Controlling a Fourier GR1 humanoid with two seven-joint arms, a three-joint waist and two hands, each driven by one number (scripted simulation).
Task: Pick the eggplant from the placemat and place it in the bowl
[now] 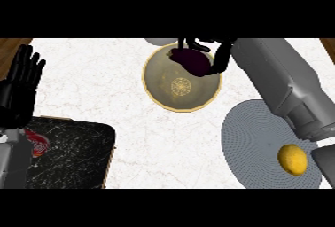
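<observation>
eggplant (pixel 192 61) is in my right hand (pixel 222 55), fingers curled round it, over the far side of the bowl (pixel 163 86) near the counter's (pixel 131 128) far edge. placemat (pixel 252 133) at the right edge holds a lemon (pixel 292 159). left hand (pixel 20 88) rests open at the left edge.

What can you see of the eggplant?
The eggplant is dark purple, smooth and rounded, slanted over the far part of the bowl. The right hand curls its fingers round it, hiding part of its right end. Whether it rests on the bowl's inside cannot be told.
</observation>
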